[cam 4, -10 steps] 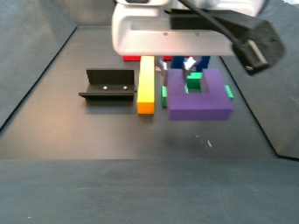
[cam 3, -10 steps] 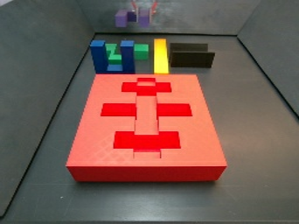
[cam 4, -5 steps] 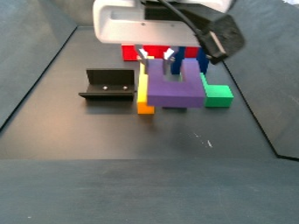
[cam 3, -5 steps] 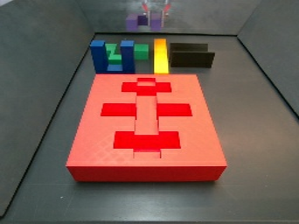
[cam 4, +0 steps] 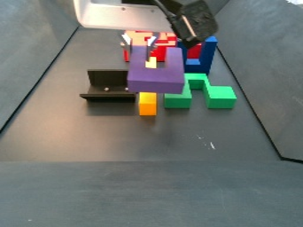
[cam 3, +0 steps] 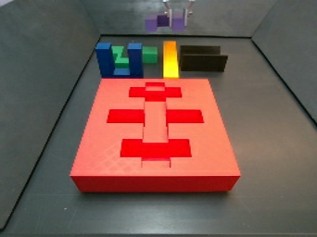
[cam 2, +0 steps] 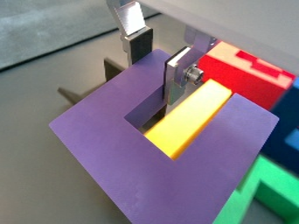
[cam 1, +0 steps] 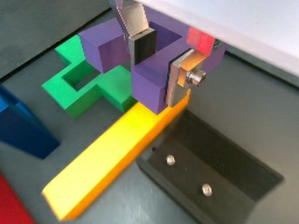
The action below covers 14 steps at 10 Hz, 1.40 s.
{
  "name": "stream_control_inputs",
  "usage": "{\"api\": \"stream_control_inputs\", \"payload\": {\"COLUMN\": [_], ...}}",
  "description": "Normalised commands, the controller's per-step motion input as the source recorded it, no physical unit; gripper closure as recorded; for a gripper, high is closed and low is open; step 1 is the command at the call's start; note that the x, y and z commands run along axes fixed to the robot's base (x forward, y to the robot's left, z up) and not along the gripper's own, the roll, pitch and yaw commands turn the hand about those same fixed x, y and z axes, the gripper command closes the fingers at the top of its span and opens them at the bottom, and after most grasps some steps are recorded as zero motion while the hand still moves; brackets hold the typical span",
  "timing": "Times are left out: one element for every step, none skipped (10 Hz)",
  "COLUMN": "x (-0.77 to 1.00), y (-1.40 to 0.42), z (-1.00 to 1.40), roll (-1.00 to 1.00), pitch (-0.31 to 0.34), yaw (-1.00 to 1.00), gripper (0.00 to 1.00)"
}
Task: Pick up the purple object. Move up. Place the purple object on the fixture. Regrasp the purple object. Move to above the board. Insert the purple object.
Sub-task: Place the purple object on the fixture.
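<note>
Above floor — gripper (cam 1: pixel 162 59) clamps purple object (cam 1: pixel 117 52).

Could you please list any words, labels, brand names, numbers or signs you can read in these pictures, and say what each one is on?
None: no readable text, number or sign appears in any view.
The purple object, held in the gripper with its jaws closed on one prong above the fixture, is plain.
The board, yellow bar, green block and blue block are plain too.
</note>
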Motion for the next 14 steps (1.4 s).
{"api": "stream_control_inputs", "payload": {"x": [1.00,1.00,1.00,1.00,1.00,1.00,1.00,0.99,0.99,0.95,0.90,0.89,0.85,0.77], "y": [-0.11,-0.01,-0.01,-0.02,0.00,-0.01,-0.08,-0.17,-0.13,-0.09,-0.14,-0.14,-0.13,-0.12], "z": [0.13,0.11,0.09,0.09,0.09,0.07,0.06,0.00,0.00,0.00,0.00,-0.01,0.00,-0.02], "roll": [-0.47,-0.58,-0.57,-0.56,-0.58,-0.59,-0.52,-0.55,-0.62,-0.65,-0.61,-0.66,-0.69,-0.68], "pitch": [0.054,0.000,0.000,0.000,0.000,0.000,0.054,0.120,0.129,0.086,0.094,0.149,0.149,0.149], "yaw": [-0.10,-0.15,-0.15,-0.15,-0.14,-0.15,-0.12,-0.04,-0.03,-0.01,0.00,0.00,0.00,0.00], "gripper": [1.00,1.00,1.00,1.00,1.00,1.00,1.00,1.00,1.00,1.00,1.00,1.00,1.00,1.00]}}
